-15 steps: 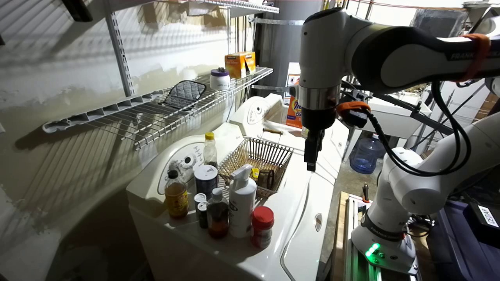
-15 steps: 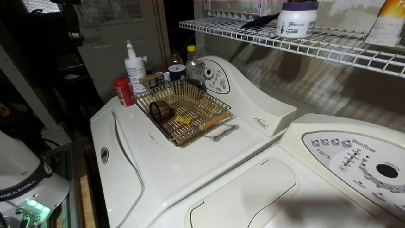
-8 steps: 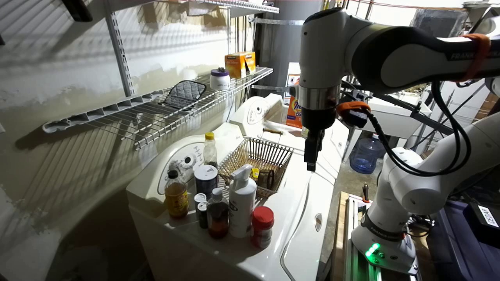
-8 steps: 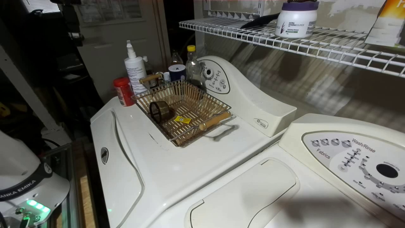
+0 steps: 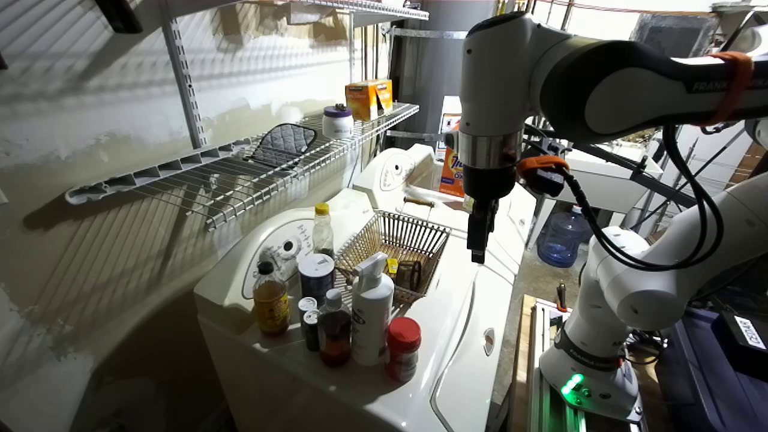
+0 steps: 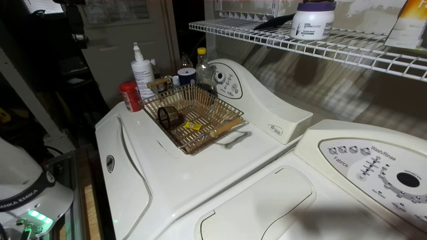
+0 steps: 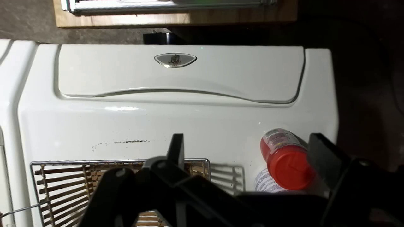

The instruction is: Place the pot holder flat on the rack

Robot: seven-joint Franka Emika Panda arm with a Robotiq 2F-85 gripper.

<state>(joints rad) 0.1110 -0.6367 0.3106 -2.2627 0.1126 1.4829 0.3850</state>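
At left in an exterior view, the rack [image 5: 270, 187] bears the quilted grey pot holder [image 5: 285, 146], tilted with one edge raised, then a purple-lidded jar [image 5: 338, 126] and an orange box [image 5: 362, 102], and, right of the slatted basket [image 5: 414, 233] on the worktop [image 5: 444, 303], the fingers [image 5: 477, 240] hang wide apart, holding nothing.

The pot holder [image 5: 289, 143] was grey, black-edged and diamond-quilted; the rack [image 5: 282, 182] was pale, lined in parallel stripes. To the right, a white jar [image 6: 310, 27] wore a purple lid [image 6: 315, 7], and a box [image 5: 362, 102] showed orange. The gripper [image 7: 248, 145] was black.
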